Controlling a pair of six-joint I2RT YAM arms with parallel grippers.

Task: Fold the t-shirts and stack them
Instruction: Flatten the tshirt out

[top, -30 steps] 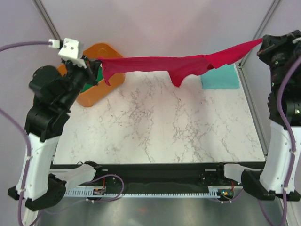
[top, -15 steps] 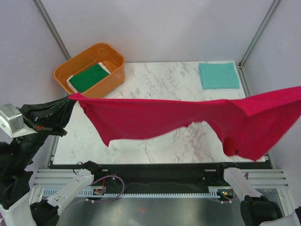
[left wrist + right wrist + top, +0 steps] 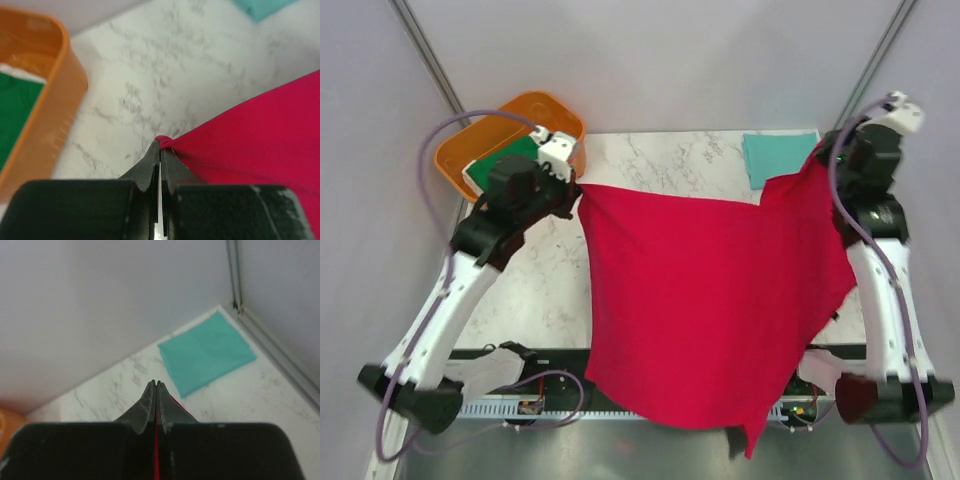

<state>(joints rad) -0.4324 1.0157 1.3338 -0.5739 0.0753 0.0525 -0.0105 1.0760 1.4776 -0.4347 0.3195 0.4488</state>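
The bright red t-shirt point(image 3: 710, 300) hangs spread wide between both grippers and drapes over the middle of the table and past its near edge. My left gripper point(image 3: 578, 190) is shut on its upper left corner, and the left wrist view shows red cloth point(image 3: 250, 135) bunched at the fingertips of that gripper point(image 3: 160, 142). My right gripper point(image 3: 820, 160) is shut on the upper right corner; a red strip point(image 3: 156, 460) shows between its jaws point(image 3: 156, 383). The folded teal t-shirt point(image 3: 780, 158) point(image 3: 205, 357) lies at the far right. The dark green t-shirt point(image 3: 495, 165) point(image 3: 15, 115) lies in the tub.
An orange plastic tub point(image 3: 455, 150) point(image 3: 55, 115) stands at the far left corner, just left of my left gripper. Metal frame posts point(image 3: 235, 275) rise at the back corners, with pale walls behind. The marble table point(image 3: 540, 280) shows left of the red cloth.
Both arms have moved lower over the table. The red shirt, stretched sideways before, now hangs spread flat from the far side down over the near edge.
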